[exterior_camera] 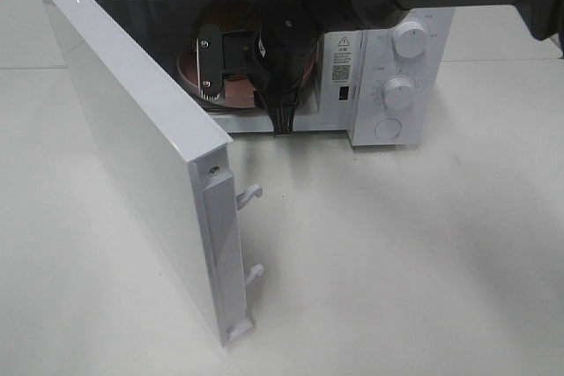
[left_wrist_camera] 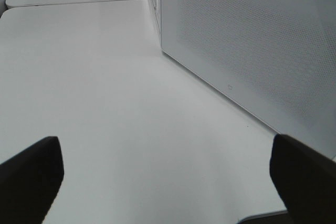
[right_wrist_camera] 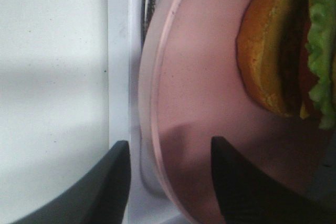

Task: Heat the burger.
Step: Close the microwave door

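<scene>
The burger (right_wrist_camera: pixel 273 51), with a brown bun and green lettuce, sits on the pink plate (right_wrist_camera: pixel 199 77) inside the microwave (exterior_camera: pixel 379 129). In the high view only a brown patch of the burger (exterior_camera: pixel 225 15) and the plate's edge (exterior_camera: pixel 188 72) show behind the right arm. My right gripper (right_wrist_camera: pixel 170 182) is inside the microwave cavity (exterior_camera: pixel 211 63). Its fingers straddle the plate's rim with gaps on both sides, open and gripping nothing. My left gripper (left_wrist_camera: pixel 165 182) is wide open and empty over the bare table beside the microwave's open door.
The microwave door (exterior_camera: pixel 132 147) swings wide open toward the front left, its latch hooks (exterior_camera: pixel 251 193) sticking out. Two knobs (exterior_camera: pixel 410 39) (exterior_camera: pixel 398 92) and a round button are on the control panel at the right. White tabletop (exterior_camera: pixel 397 261) spreads in front.
</scene>
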